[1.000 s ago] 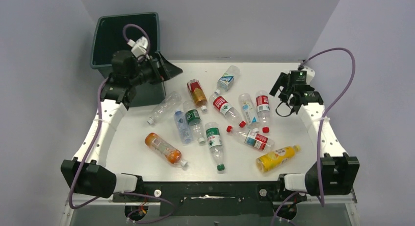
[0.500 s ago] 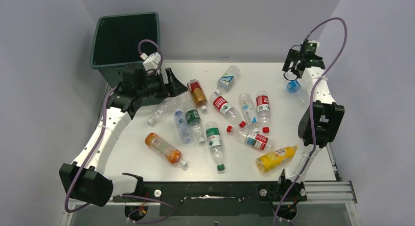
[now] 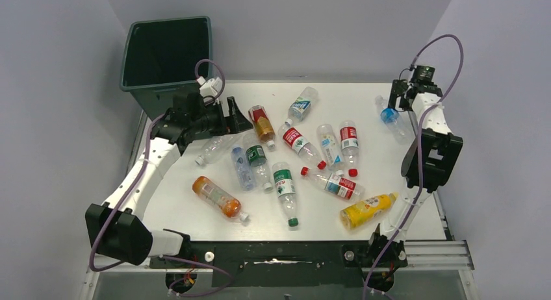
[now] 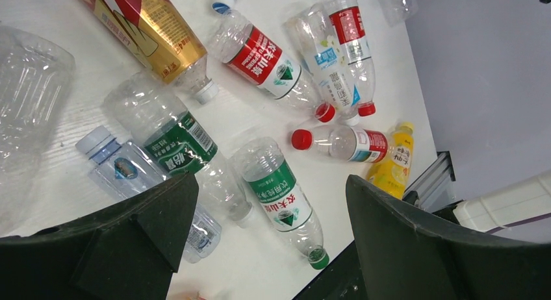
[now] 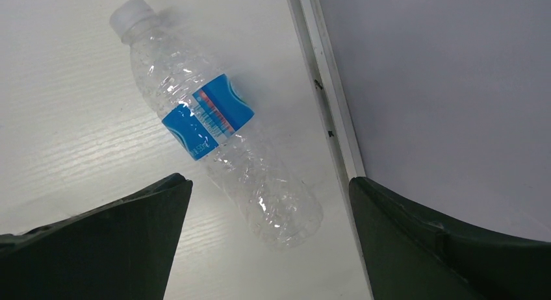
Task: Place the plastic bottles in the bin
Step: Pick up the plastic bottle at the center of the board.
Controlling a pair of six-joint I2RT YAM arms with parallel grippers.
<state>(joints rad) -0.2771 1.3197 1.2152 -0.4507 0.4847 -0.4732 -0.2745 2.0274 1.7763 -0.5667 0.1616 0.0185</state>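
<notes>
Right gripper (image 5: 269, 183) gapes empty, blue-label bottle (image 5: 221, 150) lying below its jaws. Left gripper (image 4: 269, 186) spread too, plastic bottles (image 3: 284, 188) scattered beneath, bin (image 3: 156, 87) behind it. Nearly everything left to do!

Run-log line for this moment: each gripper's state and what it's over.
left gripper open, empty, above bottle cluster near bin | right gripper open, empty, above blue-label bottle by far right table edge
</notes>
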